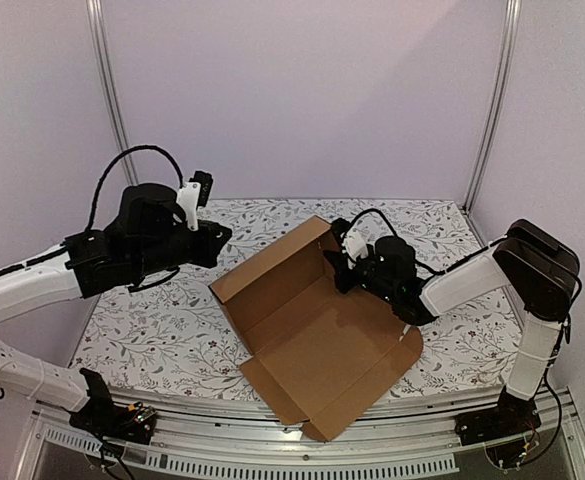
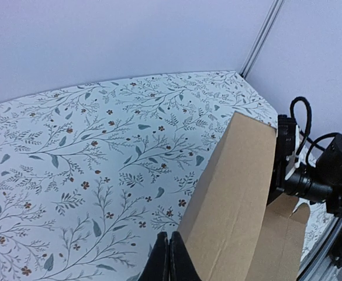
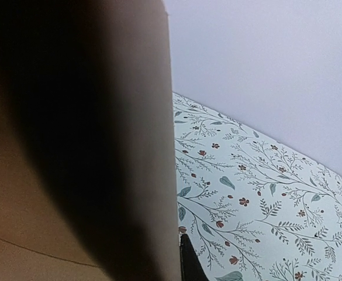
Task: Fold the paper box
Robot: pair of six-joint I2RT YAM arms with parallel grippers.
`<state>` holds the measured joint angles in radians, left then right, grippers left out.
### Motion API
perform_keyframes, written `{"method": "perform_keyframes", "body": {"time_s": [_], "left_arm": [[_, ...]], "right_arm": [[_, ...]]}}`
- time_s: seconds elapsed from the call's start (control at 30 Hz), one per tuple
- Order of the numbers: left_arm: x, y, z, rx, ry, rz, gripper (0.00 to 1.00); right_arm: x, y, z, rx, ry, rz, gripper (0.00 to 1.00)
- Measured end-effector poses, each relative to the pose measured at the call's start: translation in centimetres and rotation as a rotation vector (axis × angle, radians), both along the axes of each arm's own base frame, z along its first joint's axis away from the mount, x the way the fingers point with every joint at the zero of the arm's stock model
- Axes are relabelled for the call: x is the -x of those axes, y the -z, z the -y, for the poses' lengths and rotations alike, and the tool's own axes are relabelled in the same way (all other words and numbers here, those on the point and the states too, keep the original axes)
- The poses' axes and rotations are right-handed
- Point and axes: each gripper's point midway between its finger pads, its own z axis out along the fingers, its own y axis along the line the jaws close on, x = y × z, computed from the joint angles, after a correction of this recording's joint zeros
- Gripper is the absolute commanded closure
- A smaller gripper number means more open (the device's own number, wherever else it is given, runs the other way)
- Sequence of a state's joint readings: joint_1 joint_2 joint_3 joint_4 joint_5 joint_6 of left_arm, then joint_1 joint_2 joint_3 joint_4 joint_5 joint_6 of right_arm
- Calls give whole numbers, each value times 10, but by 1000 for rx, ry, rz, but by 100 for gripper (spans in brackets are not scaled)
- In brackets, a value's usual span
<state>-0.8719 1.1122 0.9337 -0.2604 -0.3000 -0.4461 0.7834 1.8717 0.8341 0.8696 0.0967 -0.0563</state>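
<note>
The paper box [image 1: 317, 340] sits half-formed mid-tabletop [image 1: 152, 330], apparently at the wall-raising step. The right tool [image 1: 342, 263] pinches one raised flap. The left tool [image 2: 169, 260], closed and empty alongside, likely must reopen to lift another wall.

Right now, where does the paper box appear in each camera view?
Top external: paper box in the centre, lying open.
Left wrist: paper box lower right, flap raised.
Right wrist: paper box fills the left half, shadowed.
Shared landmark: the floral table cover.

No legible text (anywhere in view)
</note>
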Motion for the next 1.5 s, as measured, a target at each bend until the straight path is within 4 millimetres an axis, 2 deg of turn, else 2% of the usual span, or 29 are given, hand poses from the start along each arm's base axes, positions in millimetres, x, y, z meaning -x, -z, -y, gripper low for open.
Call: {"method": "perform_keyframes", "body": {"time_s": [0.17, 0.27, 0.37, 0.5, 0.6, 0.77, 1.1, 1.23, 1.5], "left_arm": [[-25, -22, 46, 59, 134, -2, 100], [-36, -32, 83, 105, 232, -6, 100], [-44, -26, 110, 134, 303, -28, 100], [-48, -3, 136, 151, 375, -88, 100], [-48, 13, 145, 153, 398, -131, 100], [-51, 25, 150, 155, 398, -154, 100], [-58, 61, 159, 109, 363, -176, 100], [-59, 71, 161, 101, 349, -170, 100], [-54, 68, 168, 124, 357, -137, 100]], "right_arm": [[5, 0, -6, 6, -52, 11, 100], [6, 3, -7, 8, -56, 7, 100], [6, 5, -7, 11, -56, 2, 100], [5, 8, -6, 9, -52, -11, 100], [4, 9, -5, 4, -49, -18, 100], [2, 14, -8, -5, -52, -36, 100], [3, 42, -8, -6, -37, -126, 99], [4, 51, -7, -22, -29, -155, 83], [4, 51, -5, -76, -17, -146, 65]]}}
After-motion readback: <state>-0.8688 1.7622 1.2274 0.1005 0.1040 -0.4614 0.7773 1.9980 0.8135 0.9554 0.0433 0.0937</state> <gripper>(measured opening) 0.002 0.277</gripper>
